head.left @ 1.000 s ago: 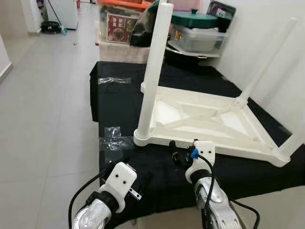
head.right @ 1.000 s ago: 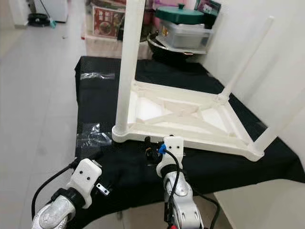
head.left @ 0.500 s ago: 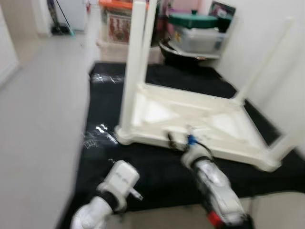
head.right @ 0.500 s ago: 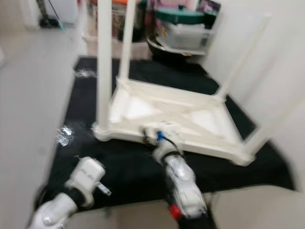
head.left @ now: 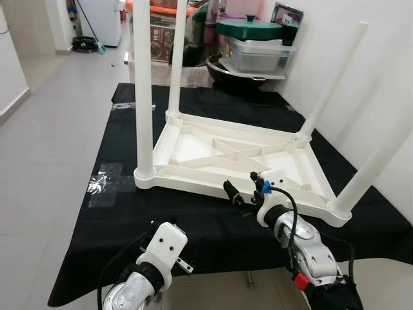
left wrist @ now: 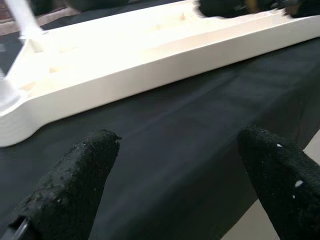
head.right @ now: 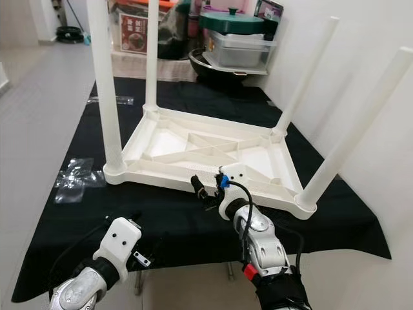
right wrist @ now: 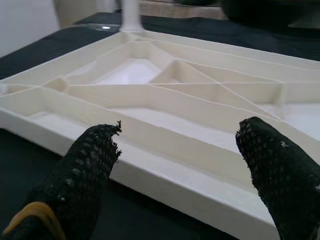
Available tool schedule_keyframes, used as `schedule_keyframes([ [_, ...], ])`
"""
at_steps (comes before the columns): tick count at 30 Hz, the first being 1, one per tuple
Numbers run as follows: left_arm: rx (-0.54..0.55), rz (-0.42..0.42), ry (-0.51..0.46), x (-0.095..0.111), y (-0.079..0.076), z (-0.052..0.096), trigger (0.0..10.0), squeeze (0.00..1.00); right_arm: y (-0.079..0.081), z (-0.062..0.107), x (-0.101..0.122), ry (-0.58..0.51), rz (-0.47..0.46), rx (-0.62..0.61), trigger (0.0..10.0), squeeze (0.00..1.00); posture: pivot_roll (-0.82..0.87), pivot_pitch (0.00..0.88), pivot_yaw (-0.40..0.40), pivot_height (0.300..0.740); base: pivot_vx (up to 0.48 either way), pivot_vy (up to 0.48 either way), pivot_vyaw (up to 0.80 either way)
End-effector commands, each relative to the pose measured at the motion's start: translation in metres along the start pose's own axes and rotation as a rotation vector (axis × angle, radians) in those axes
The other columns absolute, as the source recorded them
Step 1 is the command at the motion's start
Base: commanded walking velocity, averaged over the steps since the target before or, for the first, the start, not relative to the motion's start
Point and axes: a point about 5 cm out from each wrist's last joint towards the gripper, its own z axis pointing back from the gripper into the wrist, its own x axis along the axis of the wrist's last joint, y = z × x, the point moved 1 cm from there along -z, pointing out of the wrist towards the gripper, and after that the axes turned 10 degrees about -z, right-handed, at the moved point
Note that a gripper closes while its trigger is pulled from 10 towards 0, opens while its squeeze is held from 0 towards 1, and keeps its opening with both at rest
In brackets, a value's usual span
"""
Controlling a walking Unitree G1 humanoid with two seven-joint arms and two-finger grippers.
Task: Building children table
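Left tool [left wrist: 175, 165]: low at the near left, over the near edge of the black cloth, its black fingers [left wrist: 75, 180] spread wide and holding nothing.
Clear crumpled plastic wrap [head.right: 76, 179]: on the cloth at the left, near the table frame's near-left corner.
White plastic children's table [head.left: 232, 158]: upside down on the cloth-covered table [head.left: 116, 213], ribbed underside up, four round white legs pointing upward.
Near-left leg [head.left: 142, 90]: upright in its corner socket.
Right tool [head.left: 242, 196]: just beside the middle of the frame's near rail; fingers apart, nothing between them; whether a fingertip touches the rail is hard to tell.
Near-right leg [head.right: 358, 129]: leaning outward to the right.
Far side: lidded storage boxes and a green pot lid [head.left: 248, 28], past the cloth.
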Motion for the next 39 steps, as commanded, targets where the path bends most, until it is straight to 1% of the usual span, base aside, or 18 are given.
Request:
schedule_keyframes([
  [1, -0.01, 0.022, 0.006, -0.001, -0.003, 0.0, 10.0, 0.0, -0.032, 0.009, -0.001, -0.024, -0.028, -0.134, 10.0, 0.0, 0.12, 0.0, -0.164, 0.74, 0.0, 0.0, 0.0],
  [4, -0.009, 0.022, 0.007, -0.001, -0.003, 0.001, 10.0, 0.0, -0.042, 0.013, -0.002, -0.03, -0.029, -0.17, 10.0, 0.0, 0.12, 0.0, -0.164, 0.74, 0.0, 0.0, 0.0],
  [5, -0.01, 0.022, 0.005, -0.001, -0.003, 0.001, 10.0, 0.0, -0.06, 0.021, 0.0, -0.06, -0.016, -0.275, 10.0, 0.0, 0.12, 0.0, -0.162, 0.74, 0.0, 0.0, 0.0],
  [6, -0.01, 0.022, 0.005, -0.001, -0.003, 0.001, 10.0, 0.0, -0.06, 0.021, 0.0, -0.06, -0.016, -0.275, 10.0, 0.0, 0.12, 0.0, -0.162, 0.74, 0.0, 0.0, 0.0],
  [7, -0.01, 0.021, 0.005, -0.001, -0.003, 0.001, 10.0, 0.0, -0.077, 0.033, 0.002, -0.1, -0.007, -0.391, 10.0, 0.0, 0.12, 0.0, -0.155, 0.74, 0.0, 0.0, 0.0],
  [10, -0.01, 0.021, 0.005, -0.001, -0.003, 0.001, 10.0, 0.0, -0.077, 0.033, 0.002, -0.1, -0.007, -0.391, 10.0, 0.0, 0.12, 0.0, -0.155, 0.74, 0.0, 0.0, 0.0],
  [11, -0.015, 0.019, 0.003, -0.001, -0.003, 0.001, 10.0, 0.0, -0.089, 0.048, 0.002, -0.128, 0.024, -0.512, 10.0, 0.0, 0.11, 0.0, -0.152, 0.74, 0.0, 0.0, 0.0],
  [12, -0.015, 0.019, 0.003, -0.001, -0.003, 0.001, 10.0, 0.0, -0.089, 0.048, 0.002, -0.128, 0.024, -0.512, 10.0, 0.0, 0.11, 0.0, -0.152, 0.74, 0.0, 0.0, 0.0],
  [13, -0.022, 0.013, 0.004, -0.002, -0.003, 0.001, 10.0, 0.0, -0.095, 0.068, 0.0, -0.144, 0.052, -0.646, 10.0, 0.0, 0.11, 0.0, -0.141, 0.74, 0.0, 0.0, 0.0],
  [14, -0.022, 0.013, 0.004, -0.002, -0.003, 0.001, 10.0, 0.0, -0.095, 0.068, 0.0, -0.144, 0.052, -0.646, 10.0, 0.0, 0.11, 0.0, -0.141, 0.74, 0.0, 0.0, 0.0],
  [15, -0.028, 0.01, 0.005, -0.002, -0.002, 0.0, 10.0, 0.0, -0.098, 0.082, 0.0, -0.148, 0.079, -0.747, 10.0, 0.0, 0.1, 0.0, -0.138, 0.74, 0.0, 0.0, 0.0],
  [17, -0.028, 0.01, 0.005, -0.002, -0.002, 0.0, 10.0, 0.0, -0.098, 0.082, 0.0, -0.148, 0.079, -0.747, 10.0, 0.0, 0.1, 0.0, -0.138, 0.74, 0.0, 0.0, 0.0],
  [19, -0.033, 0.007, 0.006, -0.003, -0.002, -0.001, 10.0, 0.0, -0.107, 0.093, 0.002, -0.137, 0.085, -0.894, 10.0, 0.0, 0.11, 0.0, -0.131, 0.74, 0.0, 0.0, 0.0],
  [21, -0.035, 0.007, 0.005, -0.003, -0.002, -0.001, 10.0, 0.0, -0.115, 0.092, 0.002, -0.13, 0.043, -0.947, 10.0, 0.0, 0.11, 0.0, -0.132, 0.74, 0.0, 0.0, 0.0],
  [24, -0.033, 0.009, 0.002, -0.002, -0.001, -0.001, 10.0, 0.0, -0.113, 0.076, 0.001, -0.158, -0.086, -0.839, 10.0, 0.0, 0.11, 0.0, -0.13, 0.74, 0.0, 0.0, 0.0],
  [30, -0.03, 0.007, 0.002, -0.002, -0.001, 0.0, 10.0, 0.0, -0.119, 0.064, 0.021, -0.235, -0.064, -0.834, 10.0, 0.0, 0.11, 0.0, -0.13, 0.74, 0.0, 0.0, 0.0],
  [34, -0.03, 0.008, 0.003, -0.001, 0.0, 0.0, 10.0, 0.0, -0.114, 0.054, 0.039, -0.274, -0.044, -0.818, 10.0, 0.0, 0.11, 0.0, -0.132, 0.74, 0.0, 0.0, 0.0],
  [39, -0.029, 0.008, 0.002, -0.001, 0.0, 0.0, 10.0, 0.0, -0.116, 0.051, 0.048, -0.291, -0.028, -0.843, 10.0, 0.0, 0.11, 0.0, -0.135, 0.74, 0.0, 0.0, 0.0],
])
